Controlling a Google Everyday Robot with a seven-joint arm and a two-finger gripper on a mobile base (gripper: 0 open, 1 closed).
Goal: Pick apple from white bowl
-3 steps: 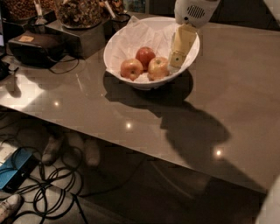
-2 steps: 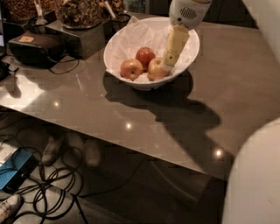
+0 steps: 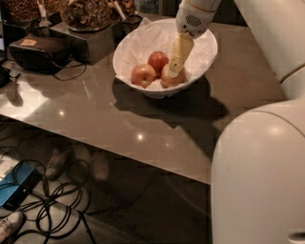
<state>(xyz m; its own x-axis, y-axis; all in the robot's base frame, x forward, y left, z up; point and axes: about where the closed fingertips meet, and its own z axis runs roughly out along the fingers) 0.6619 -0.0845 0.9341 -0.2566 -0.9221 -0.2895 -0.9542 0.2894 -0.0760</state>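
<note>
Gripper low inside the white bowl, pointing steeply down from a white arm at the top of the view. Tip right at the top of the apple, seemingly touching its skin. Open or closed: cannot tell from this angle.

Apple on the right of the bowl's floor, palest and most golden of three, partly hidden behind the gripper. Just to its left, touching or nearly so, an orange-red apple. Behind and between both, a deep-red apple. All three resting on crinkled white paper lining the bowl.

Bowl upright on a grey-brown table, toward the far side, with a dark shadow spread beneath it and off to the right. Left of the bowl on the same table, a dark stand carrying glass jars of brownish nuts or cereal. Further left, a black box with a thin cable beside it. Small glints of light on the tabletop.

Large white rounded robot body filling the lower right corner. Under the table, a tangle of black cables on the floor, a blue flat object at the far left, and a pale shoe at the bottom-left corner.
</note>
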